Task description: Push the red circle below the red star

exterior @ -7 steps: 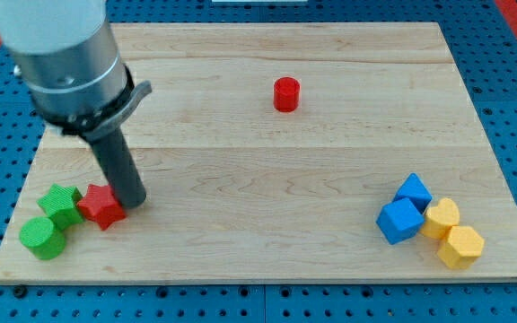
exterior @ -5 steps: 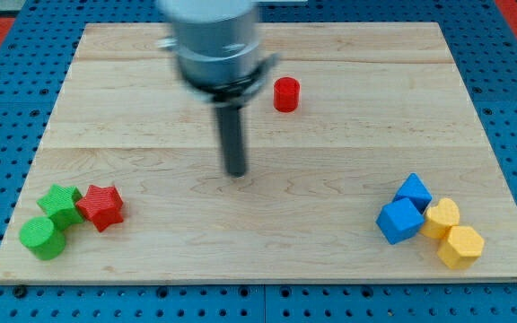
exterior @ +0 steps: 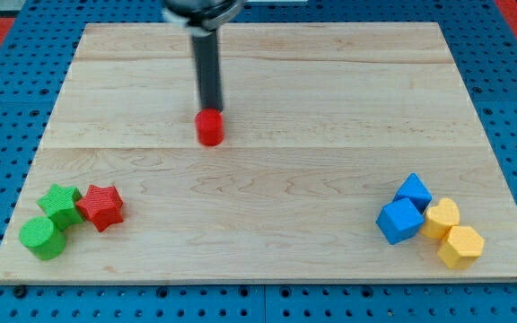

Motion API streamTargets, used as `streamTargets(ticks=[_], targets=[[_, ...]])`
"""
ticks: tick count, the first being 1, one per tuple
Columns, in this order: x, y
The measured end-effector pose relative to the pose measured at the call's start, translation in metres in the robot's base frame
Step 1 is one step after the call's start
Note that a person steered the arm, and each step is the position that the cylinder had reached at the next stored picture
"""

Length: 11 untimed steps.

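The red circle [exterior: 209, 127] lies left of the board's centre, in the upper half. My tip [exterior: 211, 109] stands right at its top edge, touching or nearly touching it. The red star [exterior: 102, 206] lies at the lower left, far down and to the left of the circle. It touches a green star [exterior: 60, 204].
A green circle [exterior: 41, 237] sits below the green star at the lower left corner. At the lower right, two blue blocks [exterior: 413, 192] [exterior: 398, 220] and two yellow blocks [exterior: 442, 216] [exterior: 461, 246] form a tight cluster. The wooden board [exterior: 330, 135] lies on blue pegboard.
My tip swept from beside the red star up across the board. The red circle has moved from the upper middle down and to the left, with my tip now at its top edge.
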<state>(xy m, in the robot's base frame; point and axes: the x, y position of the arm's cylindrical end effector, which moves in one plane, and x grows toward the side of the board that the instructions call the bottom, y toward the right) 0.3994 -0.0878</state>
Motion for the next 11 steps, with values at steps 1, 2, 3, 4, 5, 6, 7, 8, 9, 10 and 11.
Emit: streamTargets(ticks=[1,2,3,4,5,6,7,8,9,10,11], targets=[[0.057,-0.017],[0.079,-0.01],[0.102,0.0],[0.079,0.021],[0.079,0.048],[0.092,0.085],[0.127,0.088],[0.146,0.09],[0.176,0.084],[0.175,0.107],[0.201,0.146]])
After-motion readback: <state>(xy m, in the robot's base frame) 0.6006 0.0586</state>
